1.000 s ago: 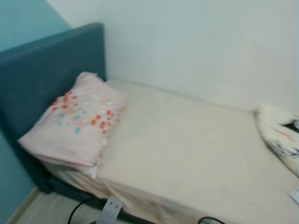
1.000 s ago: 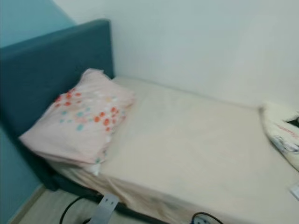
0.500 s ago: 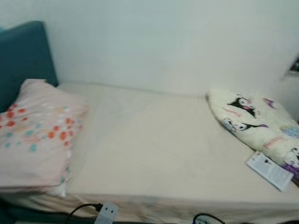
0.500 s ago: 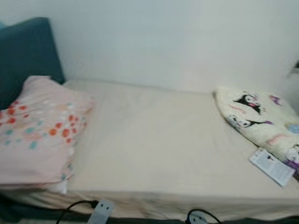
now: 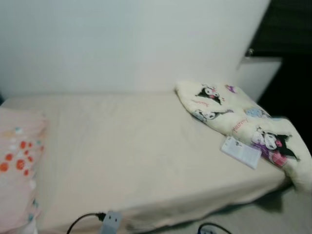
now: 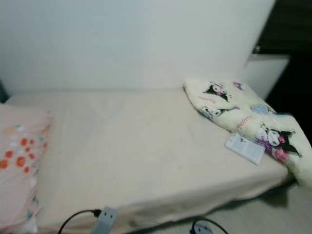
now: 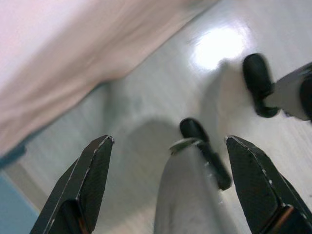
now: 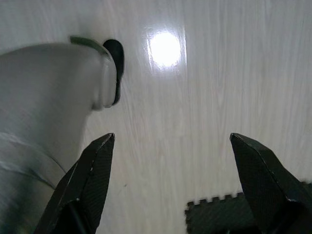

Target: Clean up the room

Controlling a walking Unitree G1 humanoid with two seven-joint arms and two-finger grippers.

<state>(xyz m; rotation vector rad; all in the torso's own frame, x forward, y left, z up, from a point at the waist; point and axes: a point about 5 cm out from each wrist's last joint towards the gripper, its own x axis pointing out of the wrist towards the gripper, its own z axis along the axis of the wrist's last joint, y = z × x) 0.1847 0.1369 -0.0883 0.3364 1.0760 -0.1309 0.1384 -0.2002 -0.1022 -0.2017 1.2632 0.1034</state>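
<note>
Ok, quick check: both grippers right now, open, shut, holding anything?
Left gripper: open, empty, hanging over the floor beside the bed.
Right gripper: open, empty, hanging over the floor.

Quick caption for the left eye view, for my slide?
Bed with a floral pillow at one end, a cartoon-print blanket and a booklet at the other.

A bed [image 5: 131,161] with a cream sheet carries a flowered pillow [image 5: 17,165] at one end, a cartoon-print blanket [image 5: 239,119] at the other, and a booklet [image 5: 241,152] touching that blanket.
</note>
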